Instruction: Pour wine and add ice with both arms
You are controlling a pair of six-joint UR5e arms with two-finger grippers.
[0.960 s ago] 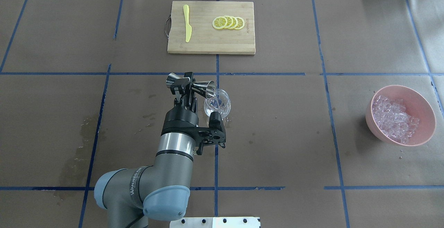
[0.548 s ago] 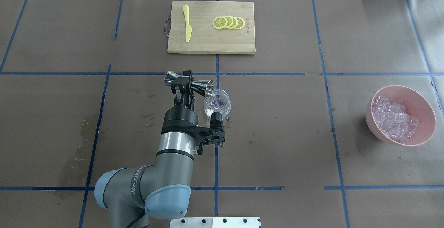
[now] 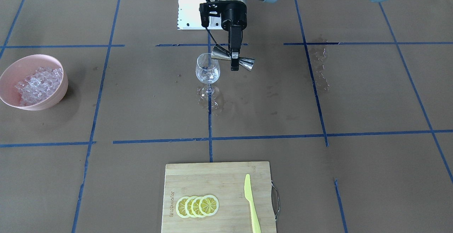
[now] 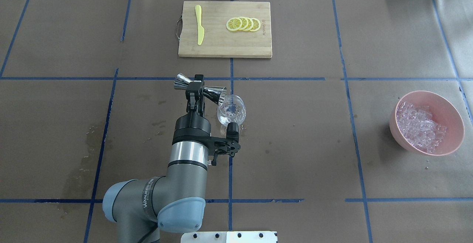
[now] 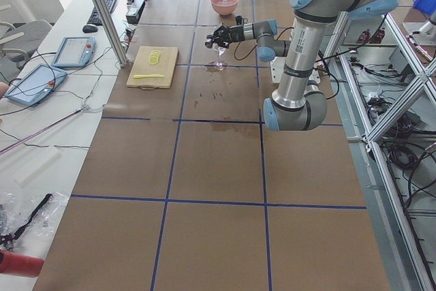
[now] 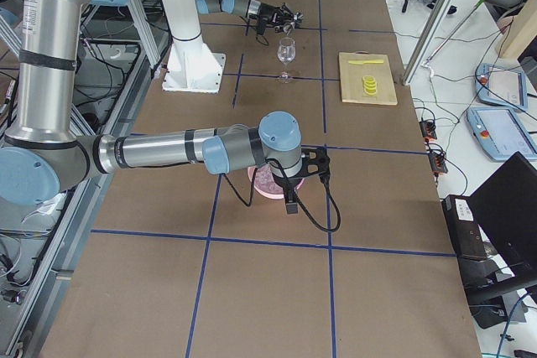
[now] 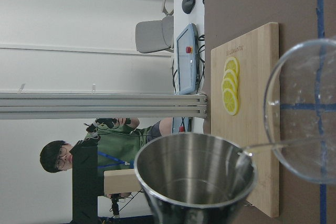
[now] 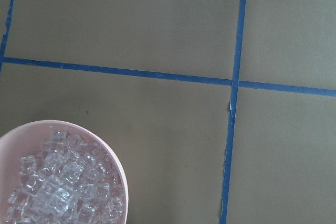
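The bench's left third is bare but for wet stains. Near centre the left pincer is clamped on one steel jigger, held sideways, its mouth at the rim of one upright wine glass. By the far edge, one board carries one yellow knife and four lemon slices. Wide bare bench follows, then one pink bowl near the right edge, heaped with ice too numerous to count. The right pincer hangs over it; whether it is clenched I cannot tell.
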